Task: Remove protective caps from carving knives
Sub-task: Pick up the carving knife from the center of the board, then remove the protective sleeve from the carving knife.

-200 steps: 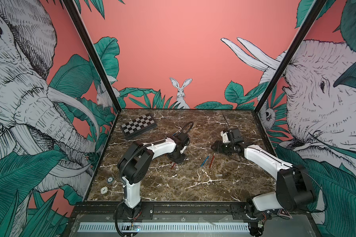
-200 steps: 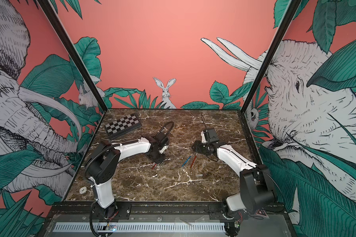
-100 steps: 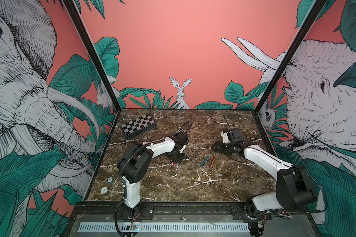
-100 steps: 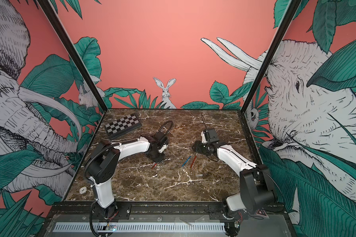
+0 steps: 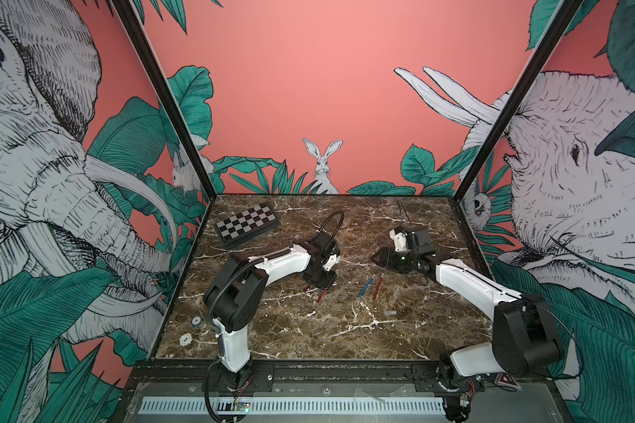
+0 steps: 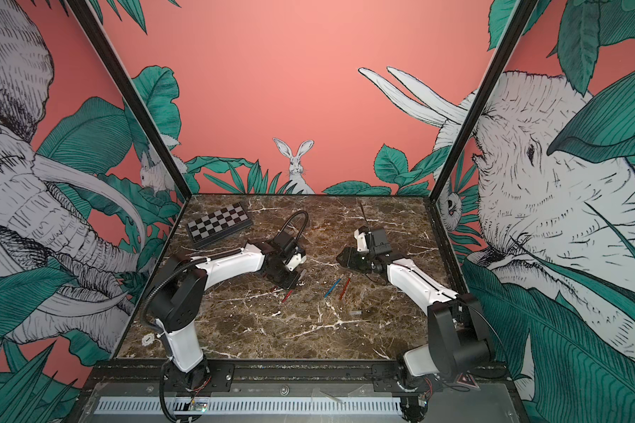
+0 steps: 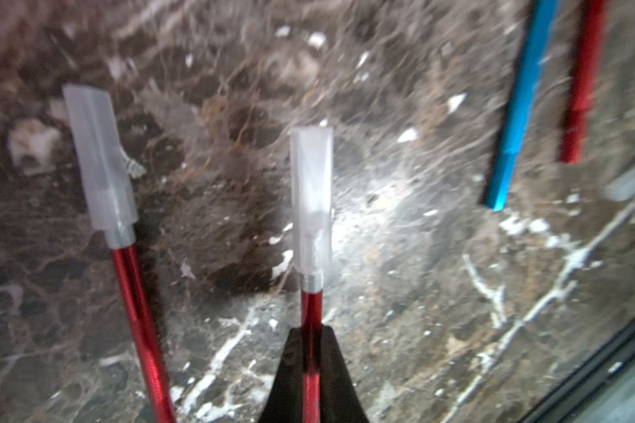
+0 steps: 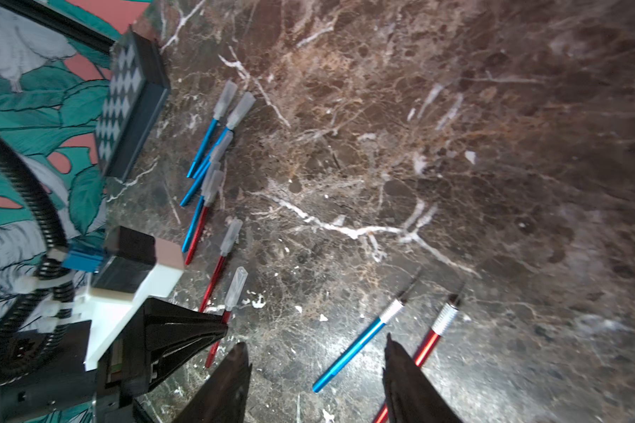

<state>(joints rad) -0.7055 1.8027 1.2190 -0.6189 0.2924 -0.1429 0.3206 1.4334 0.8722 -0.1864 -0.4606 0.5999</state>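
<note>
So the left gripper (image 7: 310,340) is clamped tight on the handle of a red knife (image 7: 311,304), just behind the silver collar. The clear cap (image 7: 311,190) is sitting on its tip. Honestly can't tell if that knife is lifted off the tabletop (image 5: 308,337) or just resting on it. Right beside it lies a second red knife (image 7: 136,311) with its own cap (image 7: 99,161) on. It runs roughly the same way as the first and isn't touching it.

The right gripper (image 8: 314,340) hangs over the tabletop with its jaws about halfway apart, holding nothing. Under that gap lies a bare blue knife (image 8: 356,351), and a bare red knife (image 8: 433,337) sits just next to it. Both have their dark tips out in the open. In both top views that bare pair lies roughly between the two grippers. A loose cap (image 5: 390,312) sits on its own near the pair, on the side toward the front edge.

Further back on the left arm's side there's a bunch of capped knives (image 8: 203,146) near the checkered board (image 8: 132,102). They're mostly blue, lying in a loose row with a few overlapping. The top views don't show them because the left arm is in the way. Two small round tokens (image 5: 195,321) sit near the tabletop's left edge, well apart from everything else.
</note>
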